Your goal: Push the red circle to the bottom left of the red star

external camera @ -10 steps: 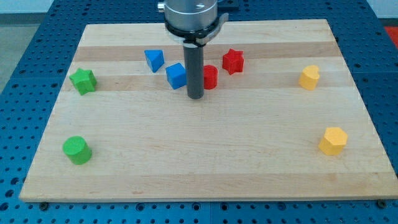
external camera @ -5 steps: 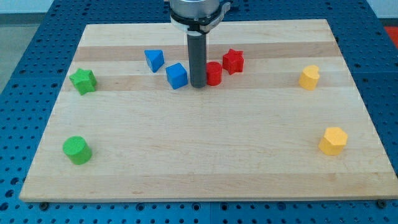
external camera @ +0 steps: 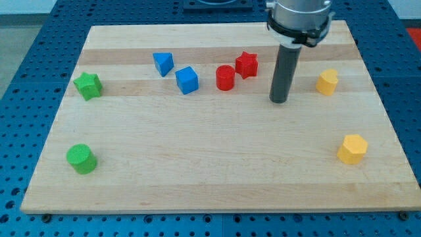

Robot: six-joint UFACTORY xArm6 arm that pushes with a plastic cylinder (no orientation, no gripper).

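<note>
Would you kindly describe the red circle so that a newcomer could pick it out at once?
Start from the wooden board and look along its upper band, where four blocks lie in a loose row. The red circle is third from the view's left, between the blue cube and the red star. It alone is both red and round-topped.

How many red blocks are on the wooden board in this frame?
2. The red circle block sits near the board's top centre; the red star block is just up and to its right. My tip is to their right, touching neither. Nothing looks hidden.
</note>
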